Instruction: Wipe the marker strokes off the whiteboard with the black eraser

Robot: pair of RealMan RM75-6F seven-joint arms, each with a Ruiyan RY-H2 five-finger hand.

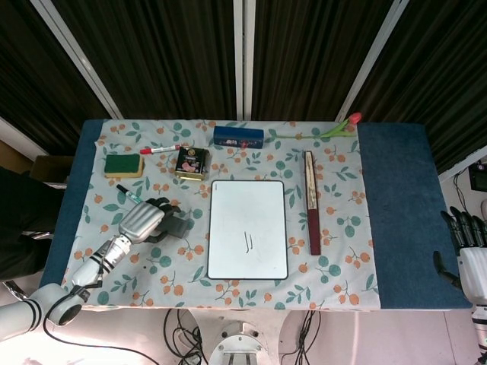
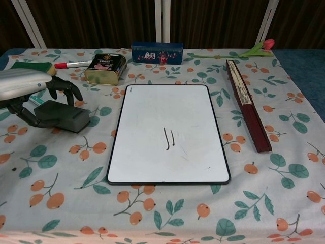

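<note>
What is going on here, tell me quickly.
The robot's left hand is closing over the black eraser, which sits on the tablecloth to the left of the whiteboard; its fingers curl over the eraser's top. Whether it has a firm grip cannot be told. Two short marker strokes are still on the board, so no wiping has been done. The right hand waits at the table's far right edge, holding nothing.
</note>
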